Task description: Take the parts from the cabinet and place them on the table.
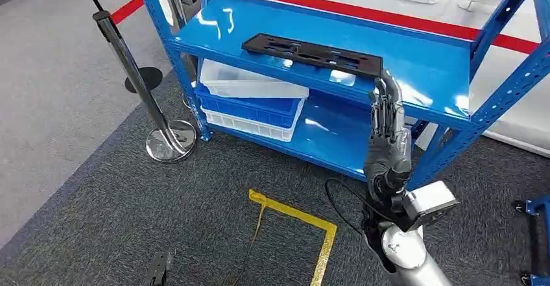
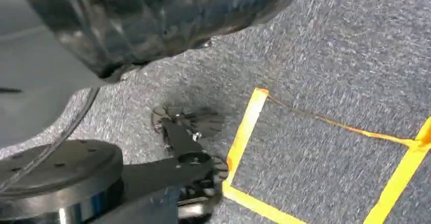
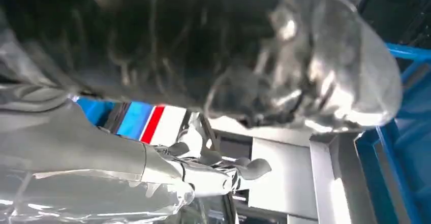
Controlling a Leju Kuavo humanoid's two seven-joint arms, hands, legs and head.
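A long flat black part [image 1: 312, 54] lies on the top shelf of the blue cabinet [image 1: 428, 78]. My right hand [image 1: 387, 137] is raised in front of the shelf's front edge, just below the part's right end. Its fingers [image 1: 387, 107] stretch straight up and hold nothing; they do not touch the part. In the right wrist view the right hand [image 3: 203, 168] appears with slim fingers spread and empty. In the left wrist view the glossy cover of my left hand [image 2: 152, 16] hangs blurred over the carpet, dark fingers showing below it.
White and blue bins [image 1: 250, 101] are stacked on the lower shelf at the left. A chrome barrier post [image 1: 139, 82] with a round base stands left of the cabinet. Yellow tape [image 1: 305, 224] marks a square on the grey carpet. A red line runs behind the cabinet.
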